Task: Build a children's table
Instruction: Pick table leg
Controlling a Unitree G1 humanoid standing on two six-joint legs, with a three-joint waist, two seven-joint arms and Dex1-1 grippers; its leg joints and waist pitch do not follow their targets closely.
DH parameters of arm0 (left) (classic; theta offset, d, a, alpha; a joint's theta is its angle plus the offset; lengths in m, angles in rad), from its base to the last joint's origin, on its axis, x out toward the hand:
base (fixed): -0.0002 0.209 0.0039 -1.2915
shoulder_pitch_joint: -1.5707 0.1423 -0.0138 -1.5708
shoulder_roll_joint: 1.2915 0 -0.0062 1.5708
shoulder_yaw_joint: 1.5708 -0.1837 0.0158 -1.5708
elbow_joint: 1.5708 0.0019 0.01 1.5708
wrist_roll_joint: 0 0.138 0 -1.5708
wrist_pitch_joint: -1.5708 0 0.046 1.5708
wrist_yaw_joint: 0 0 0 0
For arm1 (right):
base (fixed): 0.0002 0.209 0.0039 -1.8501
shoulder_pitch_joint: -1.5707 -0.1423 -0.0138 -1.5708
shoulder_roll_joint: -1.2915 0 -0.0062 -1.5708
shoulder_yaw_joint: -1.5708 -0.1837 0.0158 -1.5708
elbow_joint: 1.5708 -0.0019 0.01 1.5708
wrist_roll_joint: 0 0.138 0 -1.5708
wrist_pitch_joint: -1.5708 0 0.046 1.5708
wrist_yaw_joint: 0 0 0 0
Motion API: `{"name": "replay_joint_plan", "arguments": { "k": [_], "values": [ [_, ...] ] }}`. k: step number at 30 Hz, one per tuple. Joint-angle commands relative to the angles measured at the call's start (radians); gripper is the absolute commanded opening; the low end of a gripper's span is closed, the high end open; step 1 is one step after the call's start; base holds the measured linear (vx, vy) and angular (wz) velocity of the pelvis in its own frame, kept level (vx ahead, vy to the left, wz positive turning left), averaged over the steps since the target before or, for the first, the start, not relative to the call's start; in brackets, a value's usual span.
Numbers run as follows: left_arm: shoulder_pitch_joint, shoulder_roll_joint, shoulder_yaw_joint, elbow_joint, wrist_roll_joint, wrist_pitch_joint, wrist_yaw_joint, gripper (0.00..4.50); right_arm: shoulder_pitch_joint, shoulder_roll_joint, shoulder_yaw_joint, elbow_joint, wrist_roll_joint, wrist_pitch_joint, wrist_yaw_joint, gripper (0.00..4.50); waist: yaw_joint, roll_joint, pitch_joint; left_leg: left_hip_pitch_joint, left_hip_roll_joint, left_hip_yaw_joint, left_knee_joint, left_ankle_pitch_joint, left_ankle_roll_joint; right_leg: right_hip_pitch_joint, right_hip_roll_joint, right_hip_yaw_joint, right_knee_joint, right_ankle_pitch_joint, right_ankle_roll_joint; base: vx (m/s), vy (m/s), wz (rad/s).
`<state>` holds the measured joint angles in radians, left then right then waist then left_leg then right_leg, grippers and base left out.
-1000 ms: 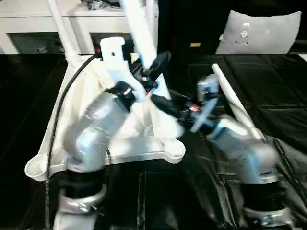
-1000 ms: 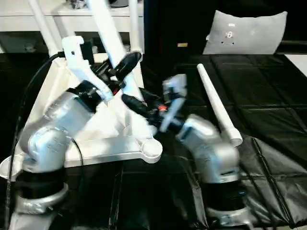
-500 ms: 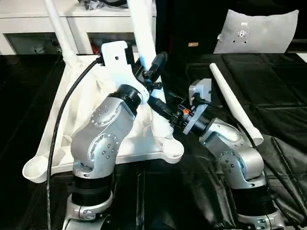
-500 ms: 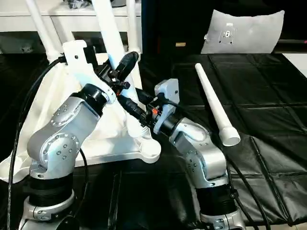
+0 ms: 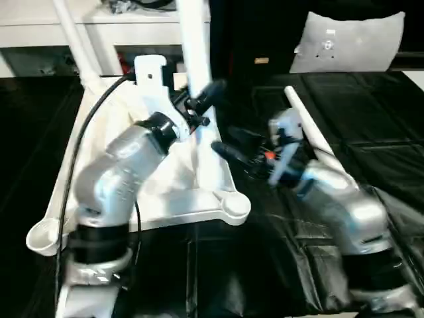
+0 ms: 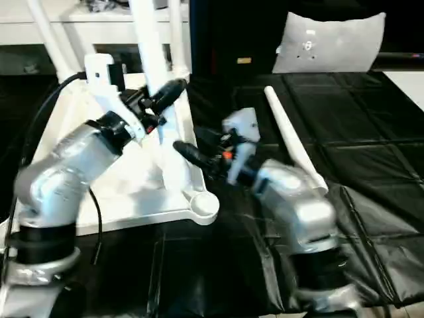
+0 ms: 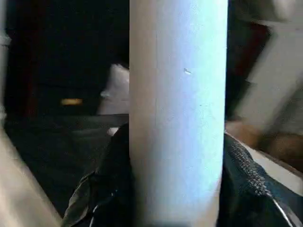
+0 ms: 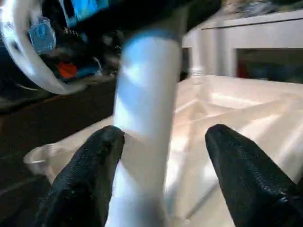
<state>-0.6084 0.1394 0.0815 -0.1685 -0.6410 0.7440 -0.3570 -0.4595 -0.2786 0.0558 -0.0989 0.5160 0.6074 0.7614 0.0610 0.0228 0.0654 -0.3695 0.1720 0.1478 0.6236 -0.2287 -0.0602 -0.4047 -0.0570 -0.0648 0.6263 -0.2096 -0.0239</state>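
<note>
Table top: white plastic rectangular table top (image 5: 165, 192), upside down on black floor mats (image 5: 371, 112).
Left gripper (image 5: 199, 101): clamped on upright white tube leg (image 5: 194, 46).
Right gripper (image 5: 228, 144): fingers spread, beside that leg's base.
Loose leg: white tapered tube leg (image 5: 311, 132) lying beyond right forearm.

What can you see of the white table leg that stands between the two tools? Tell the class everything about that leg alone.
The table leg is a long, round, plain white tube that looks like smooth plastic. It stands nearly upright, leaning slightly, with its lower end near the front corner socket of the upturned tabletop; its upper end runs past the picture's edge. The left tool is clamped around it partway up. The right tool straddles it lower down, its fingers spread apart from it.
</note>
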Motion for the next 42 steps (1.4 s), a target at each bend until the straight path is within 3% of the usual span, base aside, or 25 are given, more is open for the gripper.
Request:
{"name": "replay_joint_plan", "arguments": {
  "k": [1, 8, 9, 13, 15, 34, 37, 38, 42],
  "values": [
    [-0.039, 0.024, -0.012, -0.001, -0.063, 0.034, -0.102, 1.82, -0.031, -0.047, -0.008, -0.009, 0.046, 0.049, 0.08, 3.58, 0.003, -0.009, -0.071, 0.002, 0.042, -0.006, -0.062, 0.067, 0.098, 0.072, -0.076, 0.056, -0.055, 0.045, -0.245, 0.0, 0.0, 0.0],
    [-0.058, 0.055, -0.05, -0.019, -0.116, 0.06, -0.227, 1.82, -0.057, -0.141, 0.047, 0.0, 0.076, 0.101, 0.237, 3.75, 0.008, -0.014, -0.072, -0.003, 0.042, -0.004, -0.061, 0.056, 0.089, 0.077, -0.079, 0.056, -0.058, -0.005, -0.242, 0.0, 0.0, 0.0],
    [-0.064, 0.06, -0.058, -0.018, -0.119, 0.061, -0.243, 1.82, -0.056, -0.157, 0.061, -0.003, 0.079, 0.112, 0.261, 3.75, 0.007, -0.02, -0.072, -0.003, 0.042, -0.003, -0.061, 0.054, 0.091, 0.078, -0.078, 0.056, -0.058, -0.012, -0.239, 0.0, 0.0, 0.0],
    [-0.084, 0.066, -0.075, -0.013, -0.126, 0.063, -0.283, 1.82, -0.057, -0.181, 0.097, 0.003, 0.086, 0.133, 0.311, 3.75, 0.009, -0.023, -0.073, -0.005, 0.042, -0.003, -0.061, 0.051, 0.084, 0.078, -0.079, 0.055, -0.061, -0.058, -0.223, 0.0, 0.0, 0.0],
    [-0.087, 0.068, -0.08, -0.012, -0.13, 0.063, -0.29, 1.82, -0.058, -0.179, 0.102, 0.006, 0.084, 0.134, 0.317, 3.39, 0.009, -0.022, -0.073, -0.005, 0.042, -0.003, -0.06, 0.058, 0.08, 0.077, -0.078, 0.055, -0.061, -0.061, -0.218, 0.0, 0.0, 0.0],
    [-0.085, 0.085, -0.118, -0.019, -0.128, 0.066, -0.35, 1.82, -0.074, -0.177, 0.123, 0.041, 0.08, 0.135, 0.351, 1.95, 0.029, -0.022, -0.081, -0.002, 0.043, -0.002, -0.055, 0.089, 0.081, 0.074, -0.076, 0.054, -0.051, -0.015, -0.224, 0.0, 0.0, 0.0],
    [-0.085, 0.076, -0.118, -0.017, -0.126, 0.062, -0.343, 1.82, -0.073, -0.17, 0.122, 0.041, 0.082, 0.133, 0.348, 1.93, 0.03, -0.022, -0.082, -0.005, 0.042, -0.002, -0.054, 0.093, 0.079, 0.076, -0.076, 0.054, -0.049, -0.006, -0.222, 0.0, 0.0, 0.0],
    [-0.085, 0.073, -0.118, -0.016, -0.125, 0.061, -0.341, 1.82, -0.072, -0.168, 0.124, 0.041, 0.075, 0.123, 0.344, 2.27, 0.031, -0.022, -0.082, -0.004, 0.042, -0.002, -0.054, 0.093, 0.08, 0.076, -0.076, 0.053, -0.05, -0.007, -0.221, 0.0, 0.0, 0.0],
    [-0.081, 0.076, -0.123, -0.016, -0.125, 0.059, -0.347, 1.82, -0.075, -0.155, 0.114, 0.046, 0.091, 0.146, 0.332, 2.61, 0.031, -0.022, -0.082, -0.003, 0.042, -0.002, -0.054, 0.086, 0.078, 0.075, -0.076, 0.054, -0.051, -0.016, -0.221, 0.0, 0.0, 0.0]
  ]
}}
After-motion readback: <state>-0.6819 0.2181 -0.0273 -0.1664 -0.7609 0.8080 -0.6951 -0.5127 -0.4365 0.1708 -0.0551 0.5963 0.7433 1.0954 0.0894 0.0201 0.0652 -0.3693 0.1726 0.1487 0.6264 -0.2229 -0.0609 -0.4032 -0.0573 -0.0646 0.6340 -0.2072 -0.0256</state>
